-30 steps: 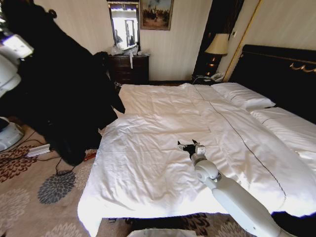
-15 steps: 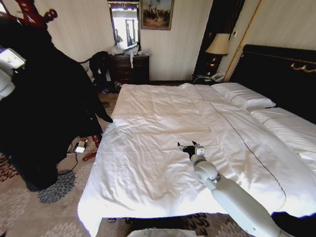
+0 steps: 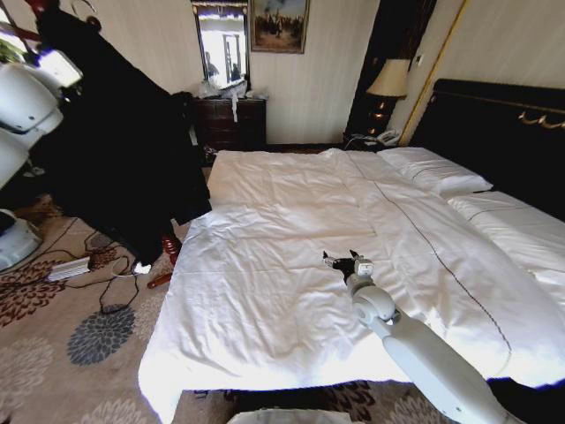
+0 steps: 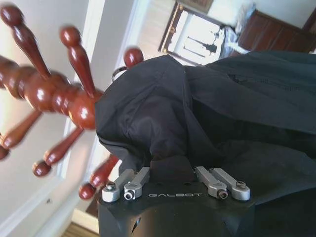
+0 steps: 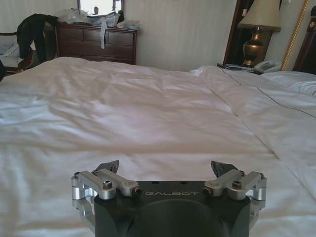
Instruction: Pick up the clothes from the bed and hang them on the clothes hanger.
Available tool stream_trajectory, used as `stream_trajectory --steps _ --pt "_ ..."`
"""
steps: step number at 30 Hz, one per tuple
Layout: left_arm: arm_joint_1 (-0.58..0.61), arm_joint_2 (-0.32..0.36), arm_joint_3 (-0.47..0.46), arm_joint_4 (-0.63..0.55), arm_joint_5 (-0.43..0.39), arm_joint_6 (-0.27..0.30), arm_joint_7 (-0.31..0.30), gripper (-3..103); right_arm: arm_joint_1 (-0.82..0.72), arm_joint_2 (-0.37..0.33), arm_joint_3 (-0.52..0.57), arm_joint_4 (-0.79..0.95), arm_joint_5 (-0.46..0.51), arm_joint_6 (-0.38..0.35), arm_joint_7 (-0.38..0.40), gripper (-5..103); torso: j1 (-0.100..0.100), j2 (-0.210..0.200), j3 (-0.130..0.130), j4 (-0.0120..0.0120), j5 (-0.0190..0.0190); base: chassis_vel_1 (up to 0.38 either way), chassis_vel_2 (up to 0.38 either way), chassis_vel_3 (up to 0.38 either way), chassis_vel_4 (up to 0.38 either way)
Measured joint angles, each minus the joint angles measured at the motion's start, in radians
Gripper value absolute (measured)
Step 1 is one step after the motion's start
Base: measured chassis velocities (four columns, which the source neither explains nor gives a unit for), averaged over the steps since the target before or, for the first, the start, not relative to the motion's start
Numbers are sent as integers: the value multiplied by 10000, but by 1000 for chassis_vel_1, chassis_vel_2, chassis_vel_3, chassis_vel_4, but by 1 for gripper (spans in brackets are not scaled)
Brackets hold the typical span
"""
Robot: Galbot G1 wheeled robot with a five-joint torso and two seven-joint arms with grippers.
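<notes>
Moved sideways since half a second ago: left arm and the coat (image 3: pixel 124 150) it carries, now high beside the coat stand (image 3: pixel 53 11), off the bed's (image 3: pixel 291 256) left side.

Head view: right gripper (image 3: pixel 346 261) hovers low over the bed's duvet (image 3: pixel 265 291), empty.

Left wrist view: left gripper (image 4: pixel 175 170) clenched on a fold of coat, cloth bunched against the stand's knobbed pegs (image 4: pixel 79 54).

Right wrist view: right gripper's fingers spread wide, nothing between them, bed below.

Risk, as I judge it: cloth only draped near a peg, not hooked; letting go now could drop it off the stand to the carpet (image 3: pixel 79 353).
</notes>
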Motion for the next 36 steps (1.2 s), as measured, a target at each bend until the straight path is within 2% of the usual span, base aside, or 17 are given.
stream_trajectory --steps 8,17,22,24,25,28,31,32,33,34,35,36 --pt "155 49 -40 109 -34 108 71 24 -49 -65 62 -70 -66 84 -4 100 1 0 0 -5 0 0 0 0 0" --pt "194 430 11 -385 -632 304 252 24 -136 -49 46 -8 -149 101 -4 100 0 0 -2 0 0 0 0 0 0" --pt "261 626 -68 -658 -976 333 96 22 -254 -71 104 31 -208 108 -3 100 1 0 -1 -3 1 0 0 0 0" --pt "309 728 -88 -893 -1301 454 -192 30 -318 -76 112 72 -231 110 -3 100 0 0 -1 -6 1 0 0 0 0" --pt "348 802 -103 -1026 -1541 507 -526 36 -345 -76 112 99 -247 111 1 100 0 0 -1 -7 0 0 0 0 0" --pt "472 920 -266 -1160 -1734 527 -870 42 -376 -87 112 145 -252 112 8 100 1 -1 0 -6 1 0 0 0 0" --pt "842 1268 -712 -1440 -2233 530 -1228 58 -420 -128 118 196 -253 203 7 100 0 -1 -1 -5 1 0 0 0 0" --pt "842 1268 -712 -1440 -2233 530 -1228 58 -420 -128 118 196 -253 203 7 100 0 -1 -1 -5 1 0 0 0 0" --pt "1077 1445 -1012 -1563 -2646 542 -1409 64 -431 -133 143 198 -243 262 5 100 0 0 0 -2 -3 0 0 0 0" --pt "1146 1505 -1097 -1609 -2785 542 -1466 64 -434 -134 153 198 -233 282 5 100 0 0 0 -1 -3 0 0 0 0" --pt "1289 1658 -1262 -1742 -3130 542 -1584 70 -440 -134 180 204 -197 330 2 100 0 0 -1 0 -3 0 0 0 0" --pt "1474 1942 -1452 -1990 -3799 533 -1772 75 -455 -135 213 205 -156 410 -1 100 0 0 0 -1 -3 0 0 0 0"
